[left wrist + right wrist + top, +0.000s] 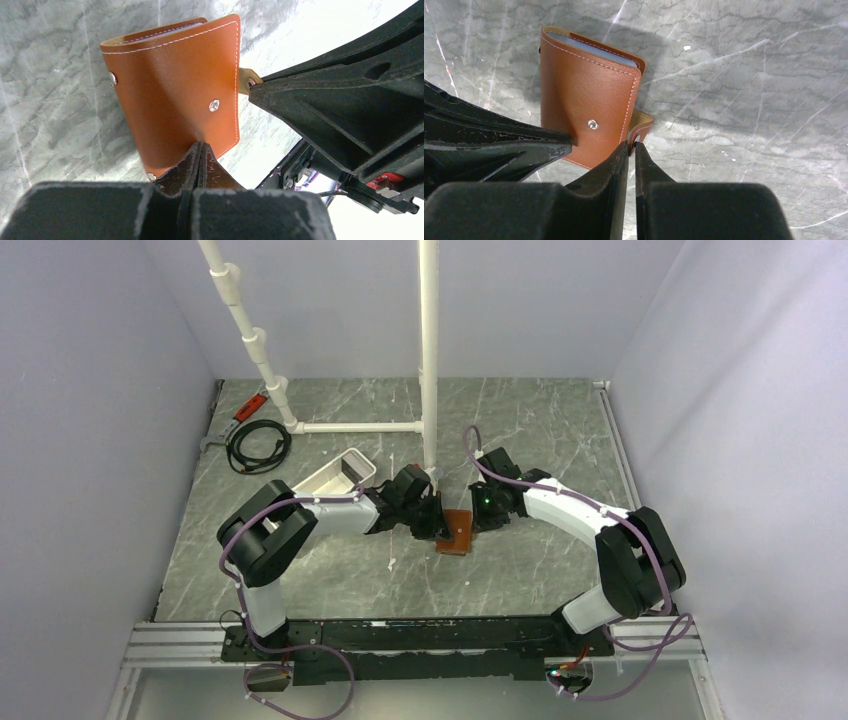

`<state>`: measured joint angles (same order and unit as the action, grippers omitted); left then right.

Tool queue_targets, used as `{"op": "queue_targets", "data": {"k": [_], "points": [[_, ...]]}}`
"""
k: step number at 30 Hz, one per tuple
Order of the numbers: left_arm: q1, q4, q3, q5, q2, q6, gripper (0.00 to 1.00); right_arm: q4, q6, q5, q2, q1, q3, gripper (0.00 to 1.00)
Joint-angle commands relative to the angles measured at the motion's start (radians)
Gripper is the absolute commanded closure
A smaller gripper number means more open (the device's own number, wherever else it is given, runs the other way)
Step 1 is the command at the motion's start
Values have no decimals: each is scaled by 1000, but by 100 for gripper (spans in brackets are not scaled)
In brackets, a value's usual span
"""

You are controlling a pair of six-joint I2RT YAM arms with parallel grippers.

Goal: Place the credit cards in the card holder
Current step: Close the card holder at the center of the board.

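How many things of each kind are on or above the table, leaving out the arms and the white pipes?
brown card holder: 1
light blue card: 1 showing, tucked in the holder; any others are hidden
white tray: 1
black coiled cable: 1
red-handled tool: 1
Total: 5

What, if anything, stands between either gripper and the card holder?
Nothing visible does. The left gripper is shut, with its tips on the upper face of the card holder. The right gripper pinches the holder's snap tab at its side. Both already touch the holder directly, one from each side.
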<state>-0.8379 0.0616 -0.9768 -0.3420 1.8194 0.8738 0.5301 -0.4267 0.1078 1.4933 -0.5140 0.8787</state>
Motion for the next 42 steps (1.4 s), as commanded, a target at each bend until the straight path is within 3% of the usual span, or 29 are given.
{"op": "queue_targets", "data": {"k": [1,5,19,31,42], "points": [[-16,-42,-16,21,25,-32,100,2,0,-22,-25,-3,38,91],[-16,-45,-17,22,26,-33,100,2,3,-22,-32,-3,37,100],[-16,-95,-27,41,28,-33,100,-191,49,121,-119,0,-87,100],[-16,-90,-34,32,28,-24,100,-340,32,335,-86,66,-172,100],[-16,-83,-27,29,22,-30,100,-400,19,437,-9,87,-176,100]]}}
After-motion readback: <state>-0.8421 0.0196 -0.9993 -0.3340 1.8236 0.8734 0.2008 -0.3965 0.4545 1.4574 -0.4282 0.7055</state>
